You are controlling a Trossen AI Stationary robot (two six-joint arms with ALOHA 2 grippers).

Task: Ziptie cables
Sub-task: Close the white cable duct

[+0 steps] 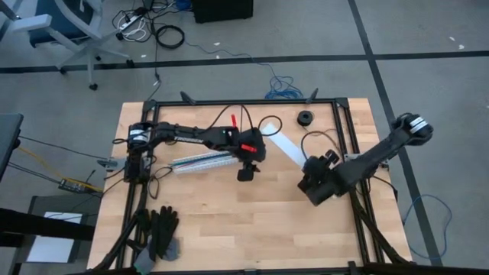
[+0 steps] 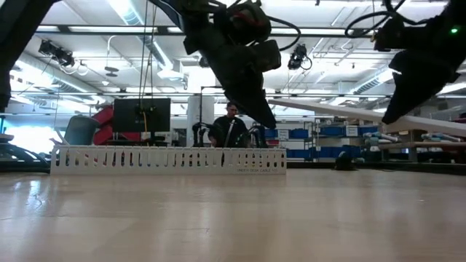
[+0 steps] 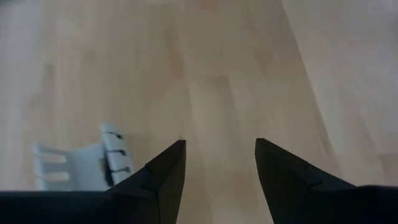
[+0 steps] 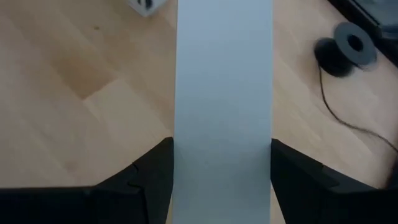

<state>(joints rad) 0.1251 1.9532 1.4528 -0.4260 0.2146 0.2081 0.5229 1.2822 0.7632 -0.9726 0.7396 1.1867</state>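
- High view: my left gripper [image 1: 246,174] hangs at frame centre, just below the right end of the white slotted channel [image 1: 200,160], which runs left-right with a slight tilt. Coloured cables [image 1: 200,159] seem to lie along the channel, too small to be sure. My right gripper [image 1: 312,188] sits right of centre, gripping a flat white strip [image 1: 280,143] that runs up-left toward the channel's right end.
- Low view: channel [image 2: 167,160] stands on the table across left and centre, long axis left-right. Left gripper [image 2: 258,109] hangs above its right end, clear of the table. White strip [image 2: 349,113] crosses mid-right, held off the table. No cables visible here.
- Left wrist view: my fingers [image 3: 166,171] stand partly apart, nothing between them, bare table [image 3: 224,81] below. Channel end [image 3: 84,163] at lower left, just beside the left finger.
- Right wrist view: my fingers [image 4: 149,177] are closed on both edges of the wide strip [image 4: 224,93], which runs straight up the frame. Black spool [image 4: 345,50] at upper right.
- Judgement: left arm is nearer the cables; they lie up-left of it, along the channel.
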